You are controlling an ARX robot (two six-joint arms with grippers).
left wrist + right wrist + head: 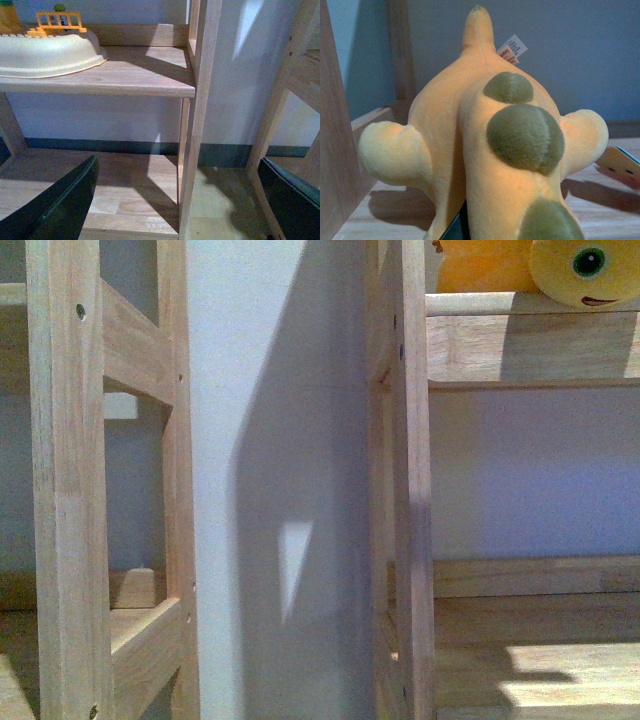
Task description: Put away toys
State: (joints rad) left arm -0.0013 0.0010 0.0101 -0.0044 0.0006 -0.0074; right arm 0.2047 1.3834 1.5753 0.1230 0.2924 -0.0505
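A home playroom or child's room: two pale wooden shelf units (415, 490) against a plain white wall (270, 390), holding a yellow plush toy (545, 268), an orange plastic toy fence (57, 22) and a cream plastic tub (47, 52).

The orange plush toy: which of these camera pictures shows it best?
The right wrist view. The plush toy fills the picture, seen from behind: orange-yellow body, olive-green spots, stubby limbs, a tag. It rests on a wooden shelf. The front view catches only part of it at the top corner, with one dark eye. The left wrist view does not show it.
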